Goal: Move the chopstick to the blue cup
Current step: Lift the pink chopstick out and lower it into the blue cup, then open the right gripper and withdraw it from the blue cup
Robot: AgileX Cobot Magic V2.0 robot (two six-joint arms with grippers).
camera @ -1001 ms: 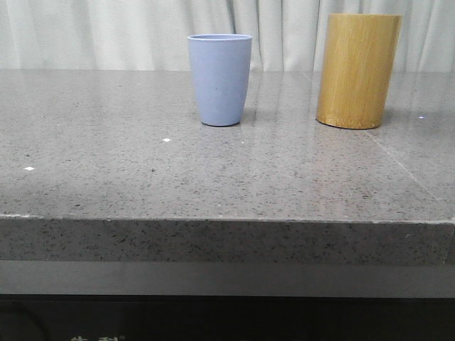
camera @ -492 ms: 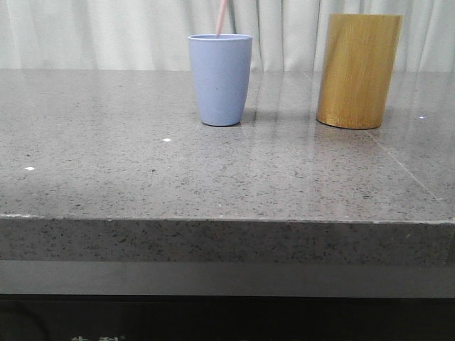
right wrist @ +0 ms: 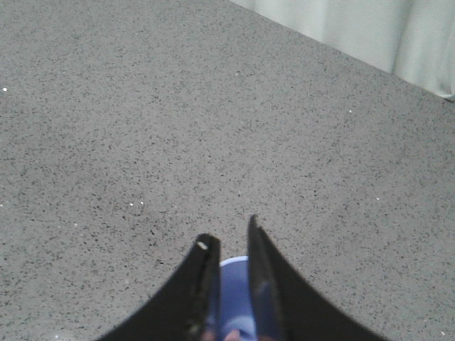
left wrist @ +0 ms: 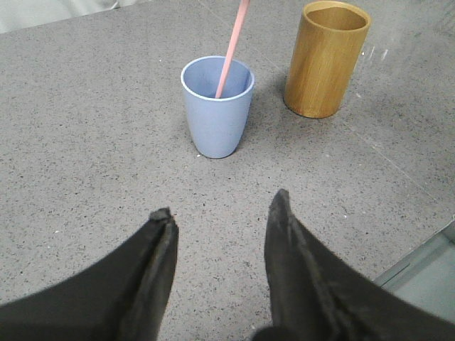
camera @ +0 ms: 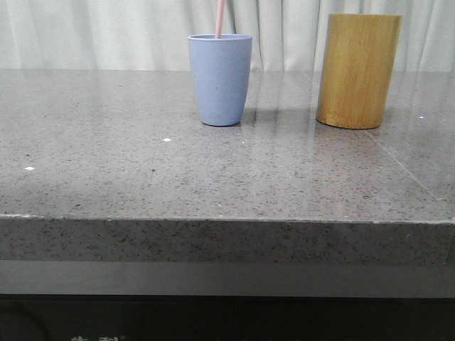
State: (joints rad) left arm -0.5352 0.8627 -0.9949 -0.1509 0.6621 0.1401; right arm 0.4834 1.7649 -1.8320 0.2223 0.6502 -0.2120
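Note:
The blue cup stands upright on the grey stone table. A pale pink chopstick comes down from above into its mouth. In the left wrist view the chopstick leans inside the cup, and its upper end runs out of frame. My right gripper is directly above the cup, with its jaws close together and a pink bit low between them. It is out of the front view. My left gripper is open and empty, on the near side of the cup and well back from it.
A taller yellow-brown bamboo holder stands to the right of the blue cup; it also shows in the left wrist view. The table's front edge runs across the front view. A white curtain hangs behind.
Earlier no chopstick showed in the front view. It has since come down from above into the blue cup. The cups have not moved.

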